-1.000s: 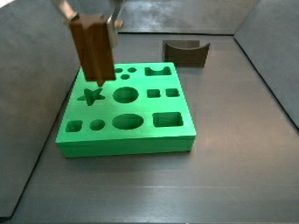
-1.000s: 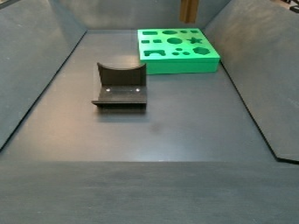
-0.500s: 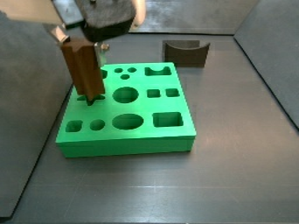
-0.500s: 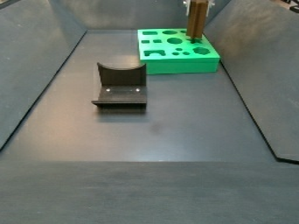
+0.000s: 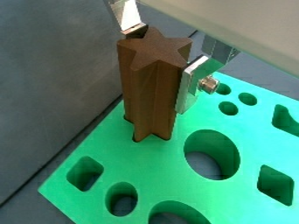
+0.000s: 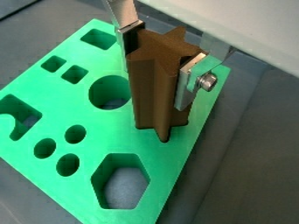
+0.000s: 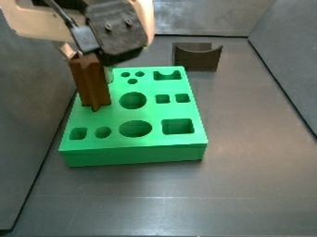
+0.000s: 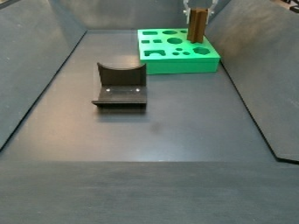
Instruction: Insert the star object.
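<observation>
Here, hand gripping star object

Dark grey counter, matte, w/ faint panel seam across it nr the front in both side views. Grey walls slope up on either side; back wall is lighter and mottled. Soft, even light; weak sheen on counter, no hard shadows.

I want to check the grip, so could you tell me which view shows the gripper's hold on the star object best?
A wrist view: the gripper clamps the star object between both silver plates. A side view shows only the peg under the gripper body; from the far side it looks tiny.
</observation>
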{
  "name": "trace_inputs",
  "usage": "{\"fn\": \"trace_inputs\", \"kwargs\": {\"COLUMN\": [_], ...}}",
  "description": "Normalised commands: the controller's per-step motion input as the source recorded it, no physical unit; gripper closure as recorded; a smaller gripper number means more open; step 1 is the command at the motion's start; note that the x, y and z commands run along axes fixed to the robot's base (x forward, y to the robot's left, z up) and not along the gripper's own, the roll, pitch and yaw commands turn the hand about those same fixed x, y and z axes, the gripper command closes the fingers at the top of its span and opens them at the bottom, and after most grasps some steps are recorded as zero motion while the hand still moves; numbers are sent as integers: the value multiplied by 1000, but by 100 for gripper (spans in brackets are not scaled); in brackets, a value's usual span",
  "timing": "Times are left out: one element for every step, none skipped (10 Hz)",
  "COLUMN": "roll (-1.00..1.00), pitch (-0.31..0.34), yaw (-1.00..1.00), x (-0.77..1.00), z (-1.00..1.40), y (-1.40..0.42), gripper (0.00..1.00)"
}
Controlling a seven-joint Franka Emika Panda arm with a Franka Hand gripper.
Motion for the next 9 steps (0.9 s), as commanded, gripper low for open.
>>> {"fn": "trace_inputs", "kwargs": {"roll": [150, 90, 33, 14, 13, 3, 6, 10, -114], "pitch": [0, -19, -3, 0, -24, -30, -33, -39, -299], "yaw": [183, 163, 154, 0, -183, -260, -263, -257, 0], "x": [151, 117, 89, 6, -11, -57, -54, -51, 0], "z": [-951, -1000, -1000, -1000, -1000, -1000, -1000, -1000, -611], "y": [0, -34, -146, -169, -169, -177, -174, -169, 23], "gripper": [100, 100, 100, 100, 100, 100, 100, 100, 100]}}
